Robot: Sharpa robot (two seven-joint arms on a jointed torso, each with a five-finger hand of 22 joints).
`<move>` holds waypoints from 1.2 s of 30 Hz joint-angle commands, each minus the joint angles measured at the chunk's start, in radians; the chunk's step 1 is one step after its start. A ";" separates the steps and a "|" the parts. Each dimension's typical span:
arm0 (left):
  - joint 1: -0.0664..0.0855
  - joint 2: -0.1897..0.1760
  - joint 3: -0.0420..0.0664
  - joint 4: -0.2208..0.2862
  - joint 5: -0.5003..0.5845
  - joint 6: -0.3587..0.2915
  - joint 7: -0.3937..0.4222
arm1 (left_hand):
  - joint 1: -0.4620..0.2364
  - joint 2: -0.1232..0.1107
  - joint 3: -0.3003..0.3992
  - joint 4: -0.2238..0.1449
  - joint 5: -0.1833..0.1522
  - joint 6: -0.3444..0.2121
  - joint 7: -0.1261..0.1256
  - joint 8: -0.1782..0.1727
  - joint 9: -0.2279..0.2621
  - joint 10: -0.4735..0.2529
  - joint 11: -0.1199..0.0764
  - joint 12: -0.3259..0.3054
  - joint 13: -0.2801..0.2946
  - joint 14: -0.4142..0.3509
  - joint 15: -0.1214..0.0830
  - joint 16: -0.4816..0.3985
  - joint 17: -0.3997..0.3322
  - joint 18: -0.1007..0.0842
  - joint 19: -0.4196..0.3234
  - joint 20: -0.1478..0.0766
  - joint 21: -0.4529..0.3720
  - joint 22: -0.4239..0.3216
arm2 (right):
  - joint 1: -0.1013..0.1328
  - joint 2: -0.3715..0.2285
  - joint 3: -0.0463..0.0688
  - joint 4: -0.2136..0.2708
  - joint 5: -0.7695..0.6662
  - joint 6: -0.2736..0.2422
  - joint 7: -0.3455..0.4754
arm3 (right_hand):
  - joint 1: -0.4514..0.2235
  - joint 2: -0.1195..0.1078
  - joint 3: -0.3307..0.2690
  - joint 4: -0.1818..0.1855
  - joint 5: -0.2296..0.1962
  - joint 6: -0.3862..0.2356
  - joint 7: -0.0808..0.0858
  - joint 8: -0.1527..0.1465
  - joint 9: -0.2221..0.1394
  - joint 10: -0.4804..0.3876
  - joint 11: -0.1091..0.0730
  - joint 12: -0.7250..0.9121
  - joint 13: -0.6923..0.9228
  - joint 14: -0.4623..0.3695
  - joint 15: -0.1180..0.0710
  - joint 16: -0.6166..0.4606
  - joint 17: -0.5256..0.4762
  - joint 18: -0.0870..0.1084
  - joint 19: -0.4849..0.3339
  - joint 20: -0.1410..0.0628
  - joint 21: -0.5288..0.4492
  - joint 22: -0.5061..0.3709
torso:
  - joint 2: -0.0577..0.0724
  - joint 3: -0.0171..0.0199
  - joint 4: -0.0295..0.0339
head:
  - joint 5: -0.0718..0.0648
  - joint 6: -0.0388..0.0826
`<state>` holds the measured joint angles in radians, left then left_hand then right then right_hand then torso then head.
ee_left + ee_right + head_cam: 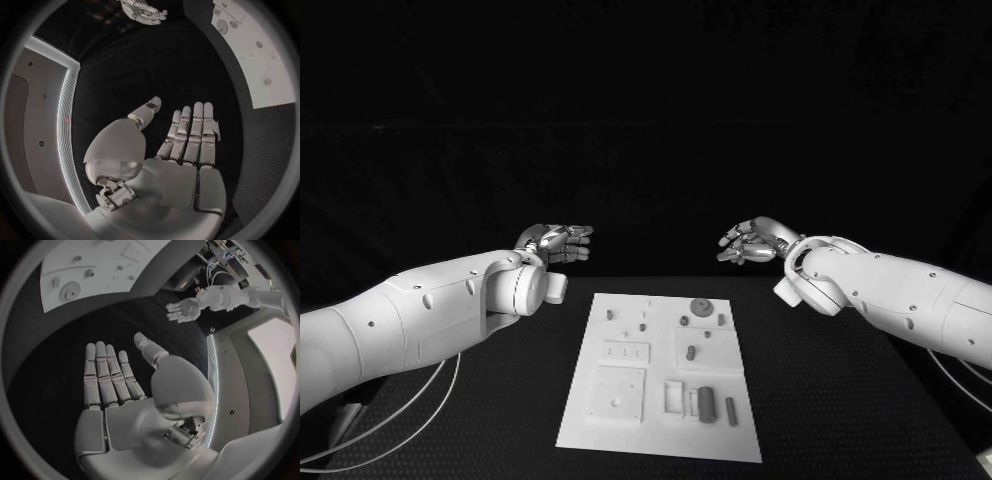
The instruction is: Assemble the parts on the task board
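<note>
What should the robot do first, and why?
Probably lower one robot hand toward the task board. Both the left robot hand and the right robot hand hang beyond its far end, holding nothing, while the small grey parts lie on the board untouched.

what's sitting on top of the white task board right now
Small grey parts lie scattered on the task board: a round disc near the far end, a dark cylinder near the front. Neither hand touches it; nothing covers it.
</note>
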<state>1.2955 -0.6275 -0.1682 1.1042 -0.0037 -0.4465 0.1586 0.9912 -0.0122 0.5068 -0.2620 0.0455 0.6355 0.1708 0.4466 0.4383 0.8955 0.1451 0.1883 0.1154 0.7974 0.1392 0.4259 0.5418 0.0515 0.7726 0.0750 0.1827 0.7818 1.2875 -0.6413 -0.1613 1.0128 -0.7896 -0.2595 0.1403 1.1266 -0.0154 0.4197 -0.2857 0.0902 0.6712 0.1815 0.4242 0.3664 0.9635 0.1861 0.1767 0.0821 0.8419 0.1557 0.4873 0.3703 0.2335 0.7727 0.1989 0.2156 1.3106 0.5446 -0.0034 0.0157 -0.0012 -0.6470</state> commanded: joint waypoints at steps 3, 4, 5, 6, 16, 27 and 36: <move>-0.006 -0.023 0.001 0.034 -0.020 0.113 0.044 | 0.021 0.003 0.005 -0.022 0.005 0.061 0.003 0.010 -0.004 0.077 -0.001 0.027 0.013 0.047 -0.014 0.011 0.012 0.011 0.045 -0.014 0.003 -0.008 | -0.002 0.023 0.001 -0.015 -0.350 -0.012 -0.023 | 0.055 -0.019 -0.011 -0.008 0.006 0.123 0.007 0.010 0.004 0.138 -0.041 0.011 -0.001 0.225 -0.097 0.076 0.096 0.028 0.207 -0.064 0.129 0.024 | 0.016 0.0057 0.0077 | -0.008 0.003; -0.007 -0.026 0.001 0.039 -0.022 0.124 0.047 | 0.024 0.006 0.005 -0.023 0.004 0.071 0.003 0.009 -0.007 0.088 -0.001 0.028 0.013 0.056 -0.018 0.013 0.016 0.011 0.055 -0.017 0.003 -0.010 | -0.006 0.028 0.001 -0.021 -0.377 -0.011 -0.024 | 0.057 -0.021 -0.012 -0.008 0.006 0.131 0.005 0.009 0.005 0.148 -0.045 0.011 0.000 0.241 -0.105 0.081 0.107 0.028 0.221 -0.070 0.142 0.024 | 0.020 0.0068 0.0084 | -0.010 0.004; -0.007 -0.026 0.001 0.042 -0.022 0.132 0.051 | 0.026 0.006 0.005 -0.024 0.005 0.078 0.002 0.007 -0.009 0.093 -0.002 0.027 0.013 0.063 -0.021 0.013 0.018 0.010 0.061 -0.020 0.002 -0.012 | -0.011 0.030 0.001 -0.025 -0.400 -0.011 -0.027 | 0.057 -0.022 -0.013 -0.008 0.006 0.136 0.003 0.007 0.005 0.154 -0.047 0.009 0.000 0.251 -0.110 0.084 0.117 0.028 0.229 -0.075 0.152 0.024 | 0.023 0.0069 0.0092 | -0.012 0.004; -0.008 -0.025 0.001 0.045 -0.022 0.134 0.053 | 0.027 0.006 0.005 -0.024 0.004 0.081 0.002 0.005 -0.010 0.096 -0.003 0.027 0.013 0.065 -0.022 0.013 0.019 0.009 0.064 -0.021 0.001 -0.013 | -0.015 0.031 0.001 -0.027 -0.418 -0.011 -0.030 | 0.058 -0.023 -0.013 -0.008 0.006 0.140 0.002 0.005 0.005 0.158 -0.048 0.007 0.000 0.258 -0.113 0.085 0.124 0.028 0.234 -0.078 0.159 0.024 | 0.024 0.0066 0.0096 | -0.012 0.003; -0.014 -0.046 0.005 0.108 -0.028 0.155 0.072 | 0.047 0.000 0.001 -0.027 0.004 0.096 0.003 -0.009 -0.021 0.111 -0.001 0.017 0.010 0.083 -0.027 0.009 0.028 0.004 0.083 -0.031 -0.007 -0.022 | -0.039 0.063 0.001 -0.065 -0.574 -0.009 -0.036 | 0.069 -0.037 -0.017 -0.008 0.006 0.160 -0.002 -0.014 0.005 0.185 -0.058 -0.015 -0.003 0.308 -0.133 0.106 0.194 0.028 0.271 -0.102 0.224 0.024 | 0.079 0.0020 0.0424 | -0.042 0.014; -0.016 -0.051 0.008 0.133 -0.028 0.172 0.078 | 0.047 0.000 -0.006 -0.025 0.004 0.098 0.003 -0.020 -0.028 0.111 0.001 0.005 0.005 0.082 -0.025 -0.002 0.031 -0.003 0.088 -0.035 -0.016 -0.029 | -0.048 0.087 0.002 -0.063 -0.651 0.008 -0.039 | 0.065 -0.042 -0.016 -0.008 0.006 0.166 -0.003 -0.025 0.006 0.192 -0.061 -0.028 -0.004 0.321 -0.137 0.108 0.224 0.028 0.278 -0.108 0.250 0.023 | 0.121 -0.0108 0.0672 | -0.070 0.013; -0.016 -0.057 0.010 0.161 -0.029 0.177 0.078 | 0.046 0.000 -0.011 -0.025 0.004 0.096 0.006 -0.028 -0.033 0.108 0.003 -0.005 0.002 0.084 -0.025 -0.008 0.034 -0.008 0.092 -0.039 -0.022 -0.034 | -0.048 0.102 0.002 -0.063 -0.702 0.035 -0.045 | 0.064 -0.045 -0.014 -0.008 0.006 0.163 -0.001 -0.035 0.005 0.189 -0.059 -0.041 -0.007 0.327 -0.136 0.106 0.241 0.028 0.279 -0.111 0.264 0.023 | 0.152 -0.0234 0.0787 | -0.091 0.022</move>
<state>1.2782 -0.6839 -0.1597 1.2600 -0.0258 -0.2930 0.2178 1.0278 -0.0091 0.5030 -0.2875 0.0455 0.7262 0.1720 0.4220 0.4067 1.0005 0.1444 0.1857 0.1184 0.8754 0.1108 0.4236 0.5749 0.0452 0.8581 0.0357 0.1666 0.7497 1.2393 -0.5381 -0.1598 0.9515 -1.4362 -0.2483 0.1024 1.1850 -0.0527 0.4059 -0.2936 0.0900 0.8316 0.1804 0.3956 0.3712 1.1476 0.1247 0.1417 0.0764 1.1637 0.0181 0.5904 0.6103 0.2410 1.0507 0.0914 0.4745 1.3084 0.6831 -0.0219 0.0893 -0.0869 -0.6272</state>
